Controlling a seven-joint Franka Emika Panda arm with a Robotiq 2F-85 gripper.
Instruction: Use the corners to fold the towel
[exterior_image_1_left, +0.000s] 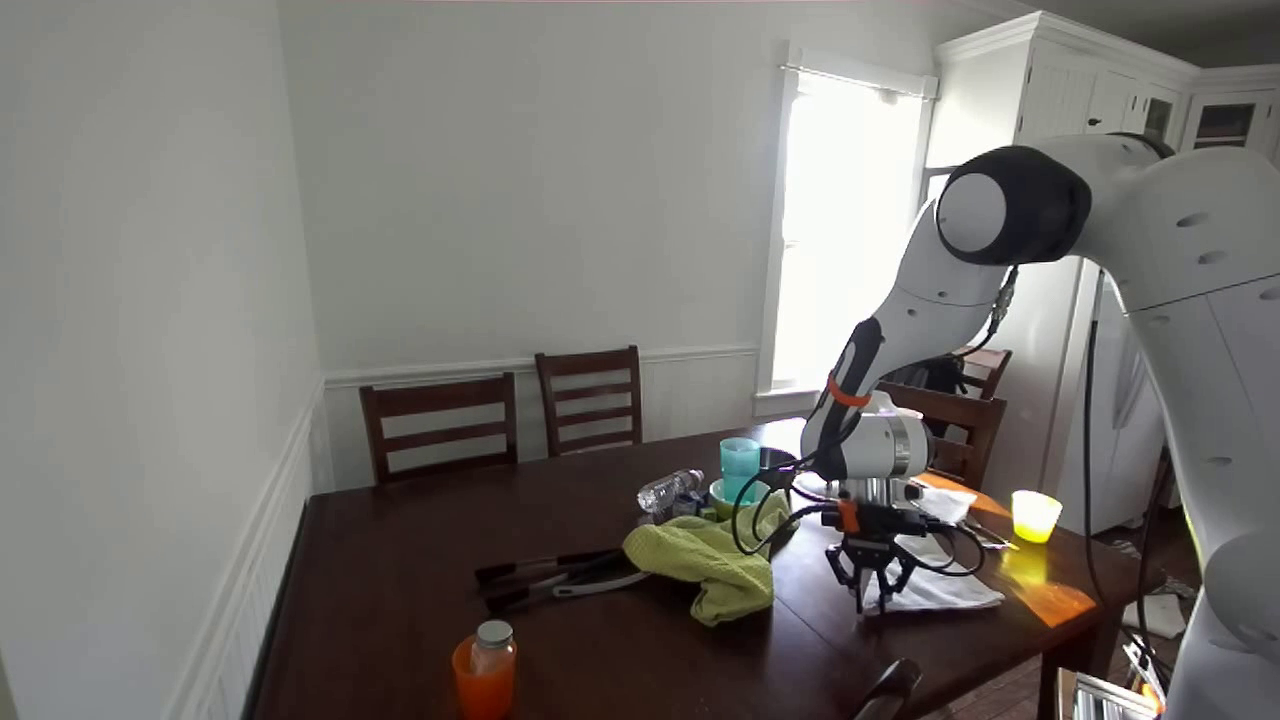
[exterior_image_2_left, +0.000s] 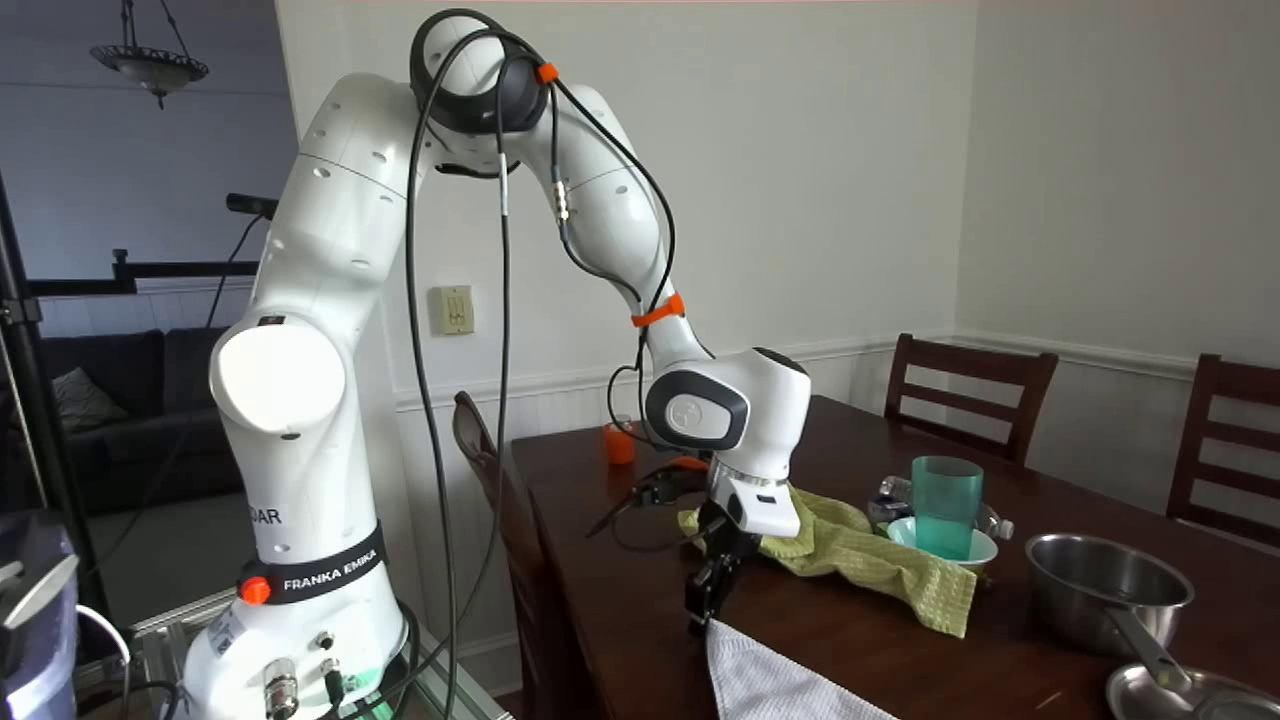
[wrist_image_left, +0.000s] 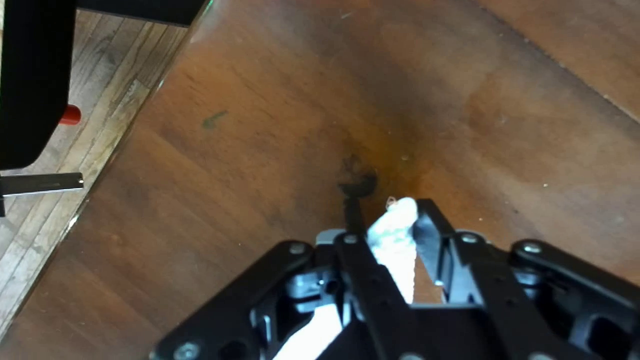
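A white towel lies on the dark wooden table, seen in both exterior views (exterior_image_1_left: 945, 592) (exterior_image_2_left: 775, 685). My gripper is low over the table at one corner of this towel in both exterior views (exterior_image_1_left: 872, 605) (exterior_image_2_left: 700, 620). In the wrist view my gripper's fingers (wrist_image_left: 387, 215) stand apart, with the white towel's corner (wrist_image_left: 397, 250) in the gap between them. The corner is up against the right-hand finger in that view. More of the towel is hidden under the gripper body. A yellow-green towel lies crumpled to the left of the gripper in exterior view 1 and behind it in exterior view 2.
A teal cup (exterior_image_2_left: 945, 505) stands in a bowl (exterior_image_2_left: 985, 555) beside a clear bottle (exterior_image_1_left: 668, 490). A metal pot (exterior_image_2_left: 1060, 600) is to the right. Utensils (exterior_image_1_left: 570, 575), an orange cup (exterior_image_1_left: 485, 685) and a yellow cup (exterior_image_1_left: 1035, 515) are on the table. The table edge (wrist_image_left: 107, 165) shows at left in the wrist view.
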